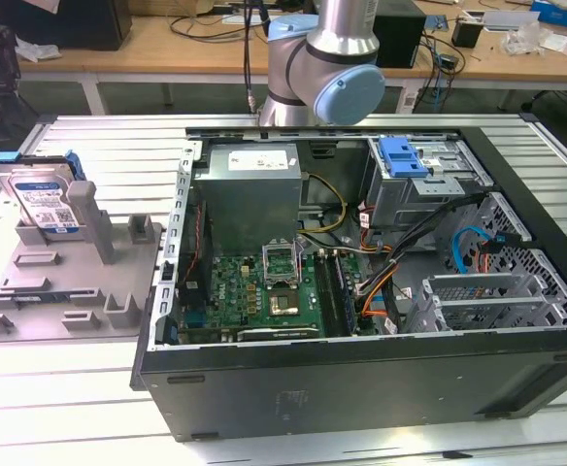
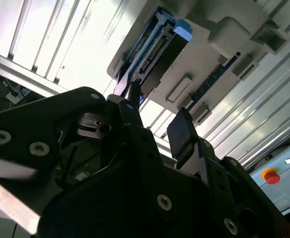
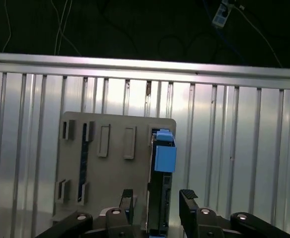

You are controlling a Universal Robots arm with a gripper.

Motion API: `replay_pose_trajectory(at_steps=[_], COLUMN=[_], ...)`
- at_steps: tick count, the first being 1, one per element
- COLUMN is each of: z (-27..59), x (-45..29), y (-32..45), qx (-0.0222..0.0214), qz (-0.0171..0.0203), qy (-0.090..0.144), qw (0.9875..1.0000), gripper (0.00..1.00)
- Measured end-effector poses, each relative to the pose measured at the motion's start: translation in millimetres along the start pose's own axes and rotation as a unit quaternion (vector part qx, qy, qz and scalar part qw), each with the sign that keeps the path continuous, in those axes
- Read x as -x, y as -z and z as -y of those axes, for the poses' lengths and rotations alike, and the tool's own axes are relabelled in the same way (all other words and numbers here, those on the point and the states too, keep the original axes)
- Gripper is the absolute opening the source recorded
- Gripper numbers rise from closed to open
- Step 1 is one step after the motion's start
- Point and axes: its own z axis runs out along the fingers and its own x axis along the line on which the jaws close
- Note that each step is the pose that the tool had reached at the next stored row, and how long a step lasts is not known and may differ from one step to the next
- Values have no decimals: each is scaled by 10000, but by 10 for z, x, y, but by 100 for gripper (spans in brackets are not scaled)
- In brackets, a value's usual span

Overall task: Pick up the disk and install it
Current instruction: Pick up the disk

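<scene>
The disk (image 1: 46,199) stands on edge in a grey slotted holder (image 1: 70,282) at the exterior view's left, silver with a white-and-blue label and a blue carrier frame. In the first wrist view I look down on the disk (image 3: 164,153) edge-on, lined up with the gap of my gripper (image 3: 157,202). The gripper is open, well above the disk, and holds nothing. In the second wrist view the open gripper (image 2: 155,121) hangs short of the disk (image 2: 155,49) and the holder (image 2: 219,54).
An open computer case (image 1: 361,388) lies right of the holder, with a grey power supply (image 1: 250,189), a motherboard (image 1: 264,286) and a drive bay holding a blue bracket (image 1: 405,160). Ribbed aluminium table (image 1: 89,408) all around. A red button (image 2: 270,176) sits beside the table.
</scene>
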Motion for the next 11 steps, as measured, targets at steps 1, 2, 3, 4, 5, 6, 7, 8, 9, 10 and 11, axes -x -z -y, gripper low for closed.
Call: replay_pose_trajectory(at_steps=[1,2,3,4,5,6,7,8,9,10,11], z=[-8,-14,-25,-31,-38,-44,-51,-59,-71,-85,-102], x=[-1,-2,-3,-3,-2,-1,-1,0,2,3,5], y=[-8,-14,-22,-27,-31,-34,-37,-39,-41,-42,-46], qx=[-2,-4,-6,-8,-10,-12,-15,-17,-19,-20,-20], qz=[4,5,8,15,22,32,44,52,56,57,57], qy=[26,50,84,112,139,168,199,225,246,254,258], qw=[10000,10000,10000,9999,9999,9999,9998,9997,9997,9997,9996], gripper=[49,49,49,49,49,49,49,49,49,49,49])
